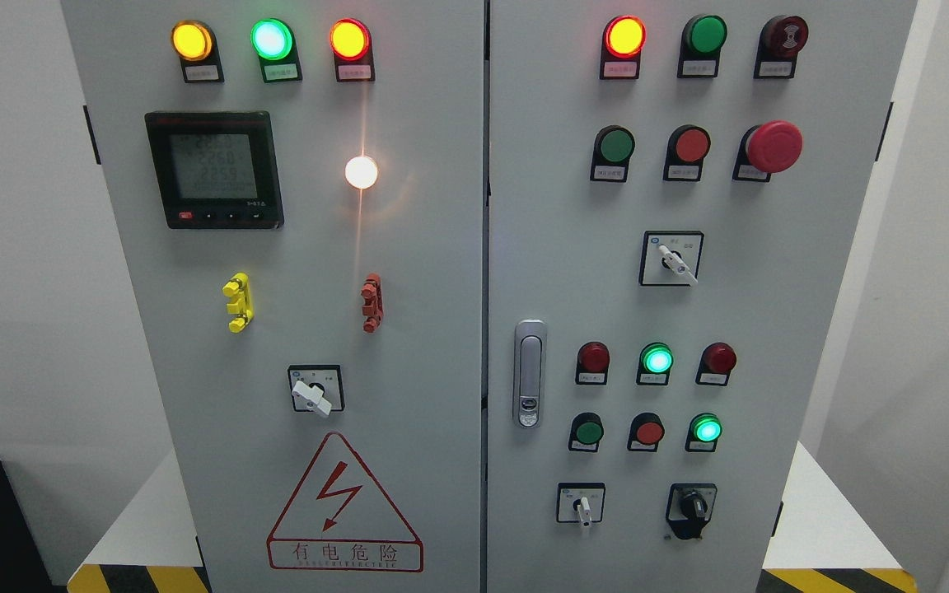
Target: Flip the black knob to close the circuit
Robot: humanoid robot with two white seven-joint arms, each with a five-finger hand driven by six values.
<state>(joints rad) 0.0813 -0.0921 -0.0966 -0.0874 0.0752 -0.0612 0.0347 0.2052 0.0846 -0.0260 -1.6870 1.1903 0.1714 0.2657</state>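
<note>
At five o'clock on the cabinet (409, 247), black knob (691, 506) is sitting untouched; no hands showing, finger state unknowable, neighbouring white selector (582, 505) risking mis-grasp.

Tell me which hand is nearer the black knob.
Neither can be named: no hand or arm shows in the head view. The black knob sits at the lower right of the right door, beside a white-handled switch, with nothing reaching toward it.
</note>
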